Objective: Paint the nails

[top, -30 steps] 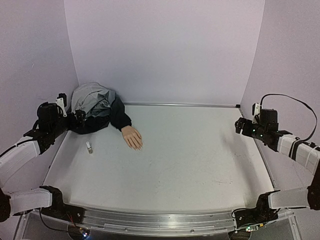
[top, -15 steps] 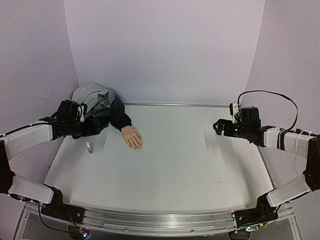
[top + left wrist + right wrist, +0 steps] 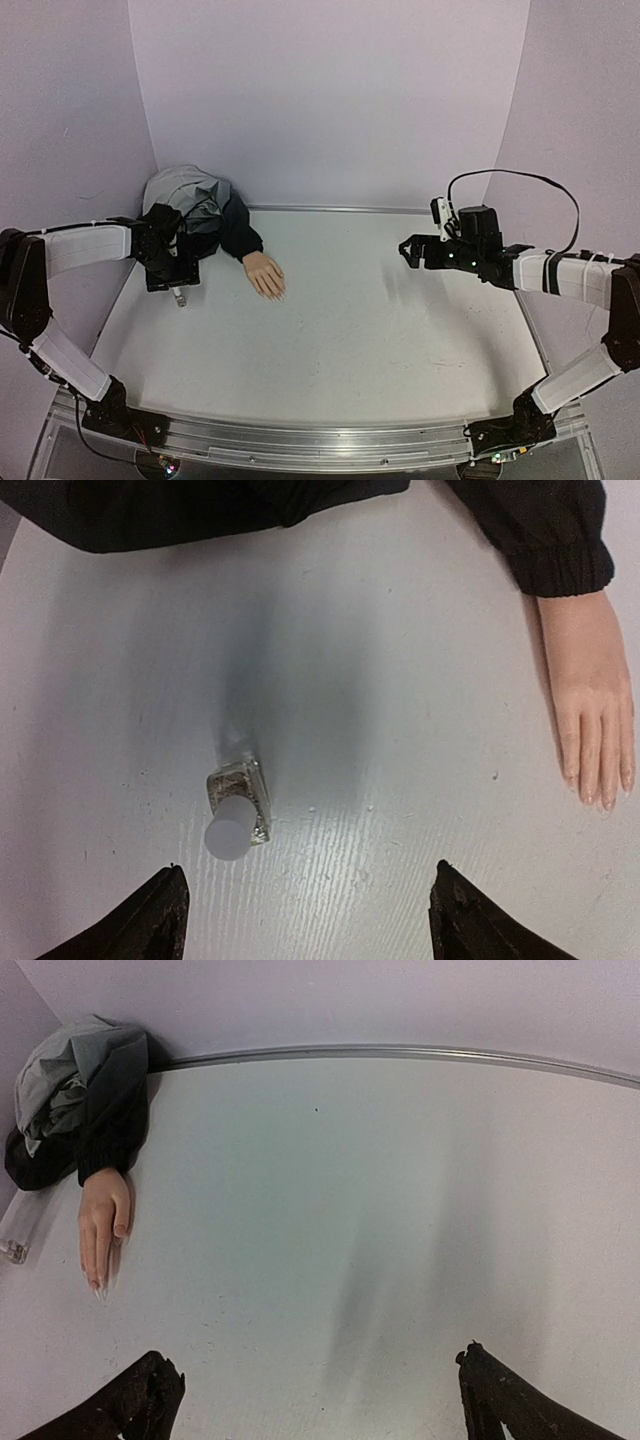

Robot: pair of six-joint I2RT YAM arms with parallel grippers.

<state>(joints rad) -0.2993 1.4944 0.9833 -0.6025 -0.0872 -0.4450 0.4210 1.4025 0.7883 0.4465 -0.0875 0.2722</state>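
Jaws apart on left gripper (image 3: 305, 905) and right gripper (image 3: 312, 1385), we should centre the left squarely over the bottle (image 3: 238, 808) before closing.

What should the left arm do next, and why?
Probably ease the left gripper down toward the bottle, nudging sideways to centre it. The gripper is open and empty, the bottle stands upright just ahead of it, off-centre, and nothing is held yet for painting the nails.

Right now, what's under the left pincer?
A small clear bottle with a white cap stands upright on the table below the open left pincer. In the top camera's view the pincer partly covers it.
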